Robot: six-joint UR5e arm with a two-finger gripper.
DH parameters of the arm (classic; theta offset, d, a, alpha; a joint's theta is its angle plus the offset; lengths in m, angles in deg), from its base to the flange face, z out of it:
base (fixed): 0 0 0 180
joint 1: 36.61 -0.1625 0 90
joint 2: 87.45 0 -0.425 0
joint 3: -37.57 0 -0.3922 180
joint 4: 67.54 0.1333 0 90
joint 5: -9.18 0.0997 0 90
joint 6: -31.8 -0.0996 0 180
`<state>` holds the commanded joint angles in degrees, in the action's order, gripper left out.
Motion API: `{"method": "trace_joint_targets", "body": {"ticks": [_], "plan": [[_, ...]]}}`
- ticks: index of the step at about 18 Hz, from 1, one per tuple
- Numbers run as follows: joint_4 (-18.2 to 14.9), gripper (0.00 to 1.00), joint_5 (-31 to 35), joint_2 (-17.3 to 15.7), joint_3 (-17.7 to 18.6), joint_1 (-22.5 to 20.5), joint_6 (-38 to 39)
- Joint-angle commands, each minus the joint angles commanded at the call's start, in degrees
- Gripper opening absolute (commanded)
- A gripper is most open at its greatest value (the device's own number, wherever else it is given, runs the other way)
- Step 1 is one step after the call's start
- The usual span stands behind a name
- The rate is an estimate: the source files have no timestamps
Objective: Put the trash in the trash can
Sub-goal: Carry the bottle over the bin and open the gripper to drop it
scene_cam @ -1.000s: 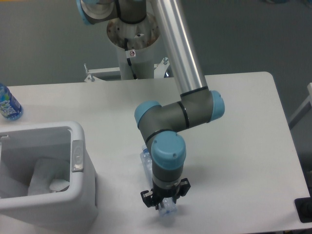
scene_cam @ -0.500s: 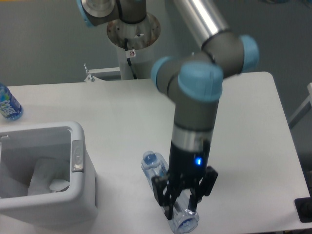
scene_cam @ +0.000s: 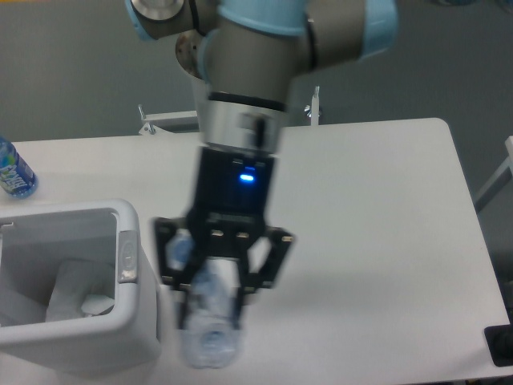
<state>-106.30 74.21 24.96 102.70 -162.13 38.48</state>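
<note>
Now fingers (scene_cam: 210,293) closed around clear bottle (scene_cam: 210,325), beside trash can (scene_cam: 120,321).

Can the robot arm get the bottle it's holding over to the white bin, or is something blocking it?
Probably yes. The end effector grips the clear bottle above the table, just right of the trash can. Nothing stands between them, and the bin's top is open, with only the crumpled bag inside.

The slim see-through plastic bottle (scene_cam: 210,321) looks shiny. The boxy white plastic bin (scene_cam: 96,341) is smooth, with wrinkly whitish plastic bag (scene_cam: 76,295) inside. The flat white table (scene_cam: 377,241) looks matt.
</note>
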Motion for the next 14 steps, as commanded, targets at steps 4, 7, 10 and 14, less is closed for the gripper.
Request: {"method": "trace_joint_targets", "body": {"ticks": [4, 7, 10, 14], "plan": [[0.0, 0.58, 0.0, -0.9, 0.6, 2.5, 1.8], [0.1, 0.71, 0.0, -0.7, 2.0, 4.1, 1.2], [0.1, 1.00, -1.2, -0.5, 2.9, 4.4, -3.7], [0.1, 1.00, -1.1, -1.1, 2.8, 3.7, -3.7]]}}
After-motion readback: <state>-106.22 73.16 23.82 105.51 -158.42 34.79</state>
